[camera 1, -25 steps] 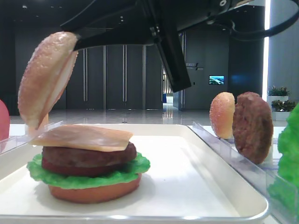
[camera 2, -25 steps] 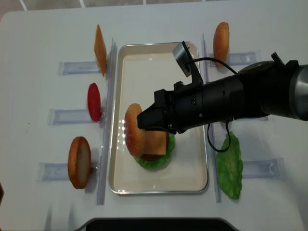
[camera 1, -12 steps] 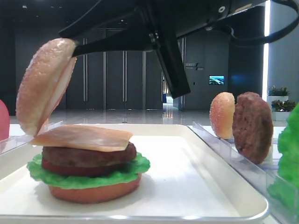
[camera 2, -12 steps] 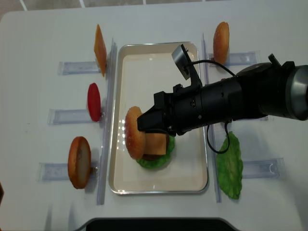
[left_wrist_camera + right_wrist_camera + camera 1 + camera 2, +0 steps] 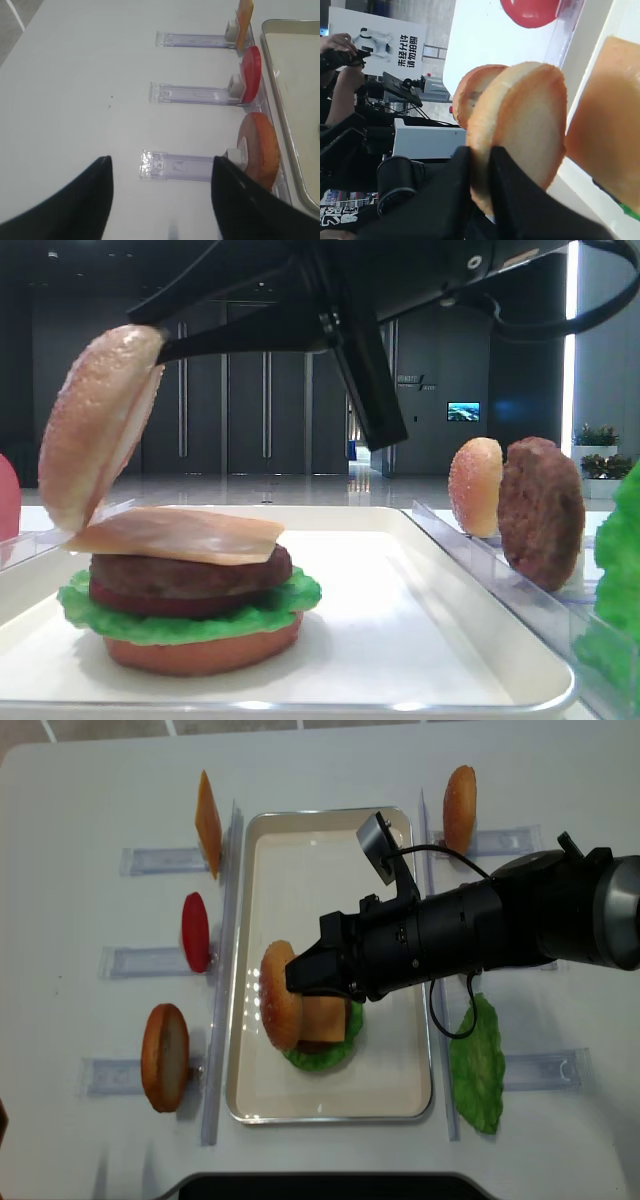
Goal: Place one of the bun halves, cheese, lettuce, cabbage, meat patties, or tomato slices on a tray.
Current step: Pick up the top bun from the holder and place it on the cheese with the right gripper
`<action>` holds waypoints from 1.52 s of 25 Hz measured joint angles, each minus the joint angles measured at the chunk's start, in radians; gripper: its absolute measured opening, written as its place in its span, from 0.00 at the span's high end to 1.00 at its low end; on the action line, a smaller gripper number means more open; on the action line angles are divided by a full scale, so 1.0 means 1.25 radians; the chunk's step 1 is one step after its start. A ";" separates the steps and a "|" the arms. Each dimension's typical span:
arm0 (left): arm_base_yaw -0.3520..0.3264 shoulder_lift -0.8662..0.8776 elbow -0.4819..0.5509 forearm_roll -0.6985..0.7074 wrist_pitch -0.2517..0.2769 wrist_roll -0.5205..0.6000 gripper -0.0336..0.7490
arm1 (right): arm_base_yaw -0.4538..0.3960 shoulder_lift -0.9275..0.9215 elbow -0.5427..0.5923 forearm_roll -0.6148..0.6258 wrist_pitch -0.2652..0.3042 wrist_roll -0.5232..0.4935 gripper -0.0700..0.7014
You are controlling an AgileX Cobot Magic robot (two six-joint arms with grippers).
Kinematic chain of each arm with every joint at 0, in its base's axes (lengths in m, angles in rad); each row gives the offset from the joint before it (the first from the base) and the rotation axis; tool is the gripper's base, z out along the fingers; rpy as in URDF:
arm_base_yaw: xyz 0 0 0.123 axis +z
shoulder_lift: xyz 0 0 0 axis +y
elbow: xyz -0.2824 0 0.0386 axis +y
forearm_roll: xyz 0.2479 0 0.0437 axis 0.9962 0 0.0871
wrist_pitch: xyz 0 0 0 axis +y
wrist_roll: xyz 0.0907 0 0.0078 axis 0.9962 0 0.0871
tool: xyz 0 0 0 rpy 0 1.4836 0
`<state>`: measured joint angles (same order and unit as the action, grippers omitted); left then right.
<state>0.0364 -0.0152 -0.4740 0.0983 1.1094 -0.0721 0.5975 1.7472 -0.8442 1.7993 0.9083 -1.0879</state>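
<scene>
Clear racks (image 5: 160, 860) flank tray (image 5: 330, 830).

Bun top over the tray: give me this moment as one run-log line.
right gripper: shut on bun top | bun top: tilted on edge above cheese slice of burger stack | white tray: holds stack | left gripper: open, idle

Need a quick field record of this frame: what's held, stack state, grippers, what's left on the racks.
held: bun half pinched on edge by right gripper, tilted, lower edge at the cheese
stack on tray, top down: cheese, meat patty, tomato, lettuce, bottom bun
left gripper: open, over the table, holding nothing
left racks: cheese slice, tomato slice, bun
right racks: second bun half, meat patty, lettuce leaf
</scene>
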 joint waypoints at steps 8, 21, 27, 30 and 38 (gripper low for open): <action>0.000 0.000 0.000 0.000 0.000 0.000 0.36 | 0.000 0.000 0.000 0.000 -0.002 -0.005 0.79; 0.000 0.000 0.000 0.000 0.000 0.000 0.36 | 0.000 0.000 0.000 0.000 -0.004 -0.007 0.79; 0.000 0.000 0.000 0.000 0.000 0.000 0.36 | 0.000 0.000 0.000 0.000 -0.004 -0.007 0.79; 0.000 0.000 0.000 0.000 0.000 0.000 0.36 | 0.000 0.000 0.000 0.000 -0.004 -0.007 0.79; 0.000 0.000 0.000 0.000 0.000 0.000 0.36 | 0.000 0.000 0.000 0.000 -0.005 -0.009 0.79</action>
<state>0.0364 -0.0152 -0.4740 0.0983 1.1094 -0.0721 0.5975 1.7472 -0.8442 1.7993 0.9015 -1.0989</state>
